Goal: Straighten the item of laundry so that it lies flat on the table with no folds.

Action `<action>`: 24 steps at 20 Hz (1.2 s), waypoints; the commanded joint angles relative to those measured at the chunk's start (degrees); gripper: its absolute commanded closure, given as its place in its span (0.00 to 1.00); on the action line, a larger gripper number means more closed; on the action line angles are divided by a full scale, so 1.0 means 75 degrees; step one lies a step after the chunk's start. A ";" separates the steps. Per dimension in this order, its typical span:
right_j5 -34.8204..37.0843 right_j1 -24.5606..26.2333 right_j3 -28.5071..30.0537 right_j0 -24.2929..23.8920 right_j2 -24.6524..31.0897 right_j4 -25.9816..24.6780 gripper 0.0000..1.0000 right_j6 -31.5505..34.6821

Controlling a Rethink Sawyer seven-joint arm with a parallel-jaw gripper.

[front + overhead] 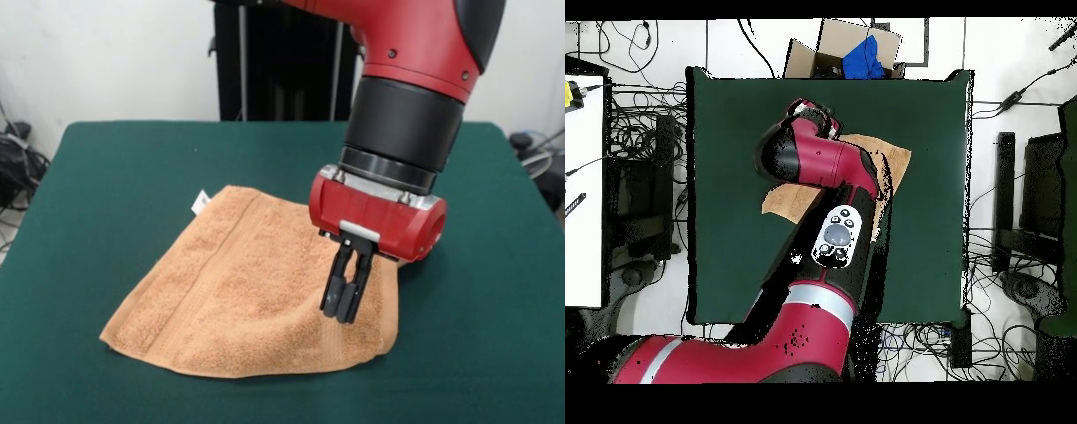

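The item of laundry [247,291], an orange-tan terry towel, lies on the green table [132,159] a little left of the middle. It is mostly spread out, with its right side bunched and folded under. A white tag [201,202] sticks out at its far left corner. My gripper [342,311] points down over the towel's right part, with the fingers pressed together and the tips well above the cloth; nothing shows between them. In the overhead view my arm covers most of the towel [893,160], and the gripper itself is hidden under the arm.
The black pedestal [274,62] stands behind the table's far edge. In the overhead view a cardboard box with a blue thing [855,52] sits beyond the table [725,150], and cables and dark equipment lie on the floor on both sides.
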 commanded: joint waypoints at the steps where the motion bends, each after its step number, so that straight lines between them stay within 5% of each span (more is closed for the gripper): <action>1: -0.0125 0.0183 0.0939 0.0005 0.0456 -0.0183 1.00 0.0994; 24: -0.0262 -0.0017 0.1371 -0.0472 0.1158 -0.0439 1.00 0.0620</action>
